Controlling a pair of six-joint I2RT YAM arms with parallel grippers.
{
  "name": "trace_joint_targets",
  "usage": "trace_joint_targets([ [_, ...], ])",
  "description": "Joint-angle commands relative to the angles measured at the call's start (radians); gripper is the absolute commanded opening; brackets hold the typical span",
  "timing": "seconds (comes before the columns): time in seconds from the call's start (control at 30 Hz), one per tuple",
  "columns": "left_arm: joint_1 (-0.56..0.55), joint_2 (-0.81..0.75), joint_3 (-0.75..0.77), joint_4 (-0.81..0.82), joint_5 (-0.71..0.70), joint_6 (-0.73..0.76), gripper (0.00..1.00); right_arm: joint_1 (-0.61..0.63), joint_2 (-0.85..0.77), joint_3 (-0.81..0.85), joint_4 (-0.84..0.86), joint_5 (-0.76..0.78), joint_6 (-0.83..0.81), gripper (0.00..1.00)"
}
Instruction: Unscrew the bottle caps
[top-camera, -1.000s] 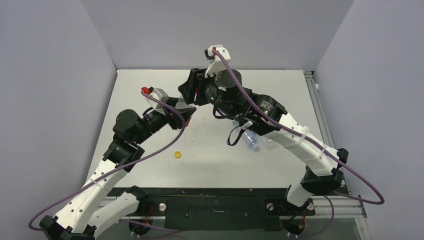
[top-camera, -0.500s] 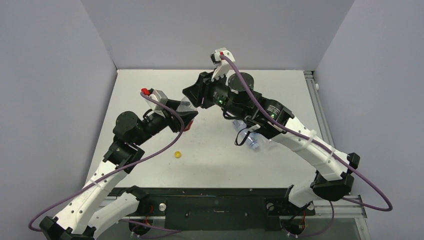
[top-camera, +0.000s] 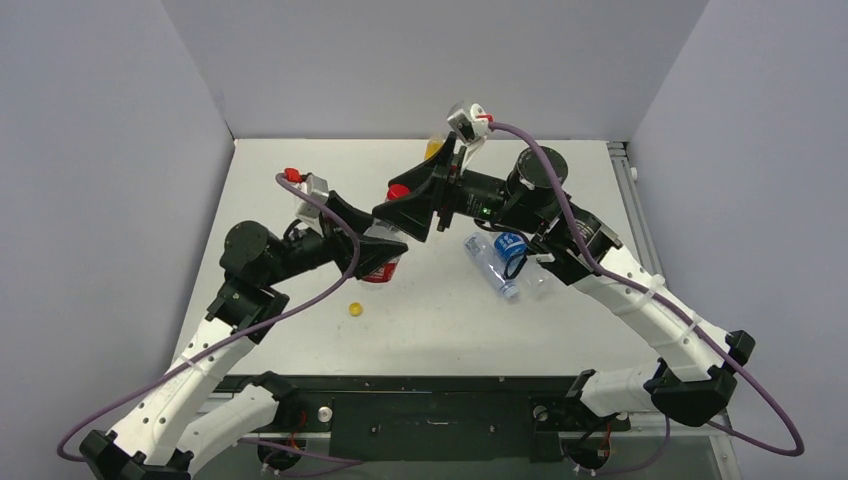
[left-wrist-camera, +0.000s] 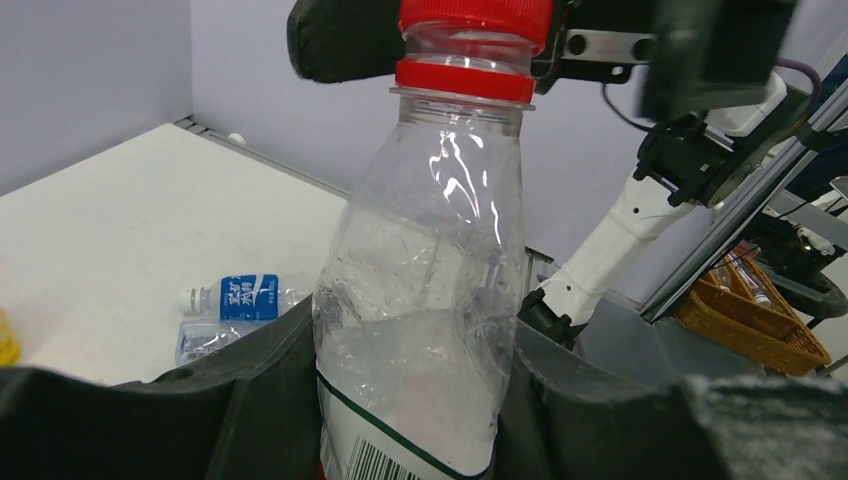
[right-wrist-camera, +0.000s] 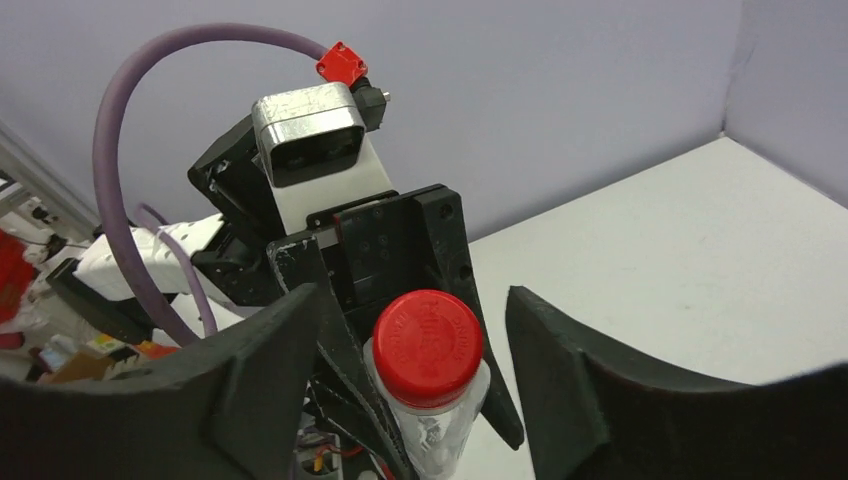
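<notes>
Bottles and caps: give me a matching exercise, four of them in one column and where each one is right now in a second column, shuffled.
Things
1. small round yellow plastic cap
2. round red plastic screw cap
3. clear plastic bottle with a blue label
4. clear plastic bottle with a red-white label

Places
A. clamped in the left gripper
B. lying on its side on the white table
C. loose on the table, off any bottle
D. on its bottle, between the open fingers of the right gripper

Pairs: 1-C, 2-D, 3-B, 4-A
</notes>
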Motion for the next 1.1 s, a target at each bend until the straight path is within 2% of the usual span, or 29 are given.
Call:
trace_joint_targets([
  [0.0, 0.009, 0.019, 0.03, -0.009, -0.045, 0.047, 0.18, 0.04, -0.003, 0.115, -0.184, 0.175, -0.067, 0.77],
  [0.1, 0.008, 0.015, 0.02, -0.028, -0.103, 0.136, 0.18, 0.075, 0.026, 0.205, -0.303, 0.443, -0.067, 0.8],
  [0.2, 0.008, 0.004, 0.004, -0.03, -0.163, 0.252, 0.18, 0.147, 0.038, 0.229, -0.329, 0.663, -0.057, 0.81],
  [0.33, 0.007, -0.01, -0.019, -0.011, -0.225, 0.358, 0.19, 0.182, 0.113, 0.341, -0.431, 0.775, 0.013, 0.82],
  [0.47, 0.005, -0.017, -0.03, 0.004, -0.267, 0.411, 0.19, 0.184, 0.183, 0.402, -0.487, 0.762, 0.047, 0.76],
  [0.6, 0.003, -0.026, -0.038, 0.011, -0.289, 0.431, 0.18, 0.183, 0.227, 0.438, -0.493, 0.733, 0.07, 0.64],
  [0.67, 0.003, -0.034, -0.043, 0.011, -0.292, 0.436, 0.18, 0.182, 0.238, 0.447, -0.485, 0.724, 0.078, 0.55],
  [0.73, 0.003, -0.041, -0.047, 0.012, -0.294, 0.438, 0.18, 0.182, 0.238, 0.449, -0.478, 0.72, 0.085, 0.43],
  [0.8, 0.003, -0.047, -0.05, 0.01, -0.3, 0.442, 0.19, 0.181, 0.234, 0.444, -0.469, 0.716, 0.09, 0.26],
  [0.87, 0.003, -0.051, -0.054, 0.007, -0.303, 0.443, 0.19, 0.182, 0.223, 0.432, -0.459, 0.714, 0.091, 0.17],
  [1.07, 0.003, -0.048, -0.056, -0.001, -0.285, 0.368, 0.19, 0.175, 0.15, 0.368, -0.388, 0.651, 0.002, 0.07],
])
